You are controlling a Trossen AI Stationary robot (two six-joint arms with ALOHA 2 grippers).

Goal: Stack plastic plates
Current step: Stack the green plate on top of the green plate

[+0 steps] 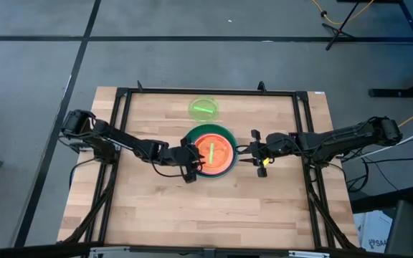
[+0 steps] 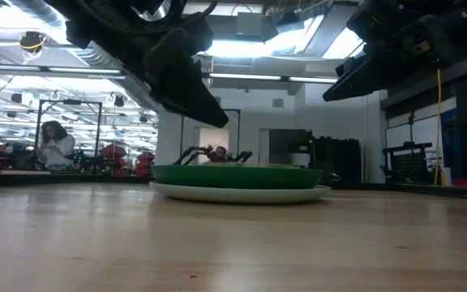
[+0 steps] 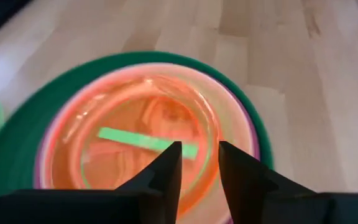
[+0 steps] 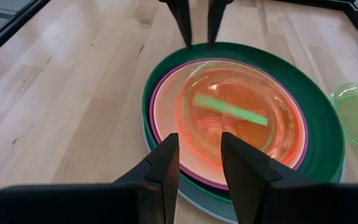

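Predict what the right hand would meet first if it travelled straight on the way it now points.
Probably the round dark green plastic plate under the stack; beyond it, the left hand. The right hand's height is unclear.

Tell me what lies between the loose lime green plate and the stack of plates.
Nothing: in the high view only bare wooden table separates the lime green plate from the stack. The right wrist view shows the same gap.

Overhead camera is looking straight down; low camera is peering level across — wrist cameras are sharing the plate stack (image 3: 148, 155) up close.
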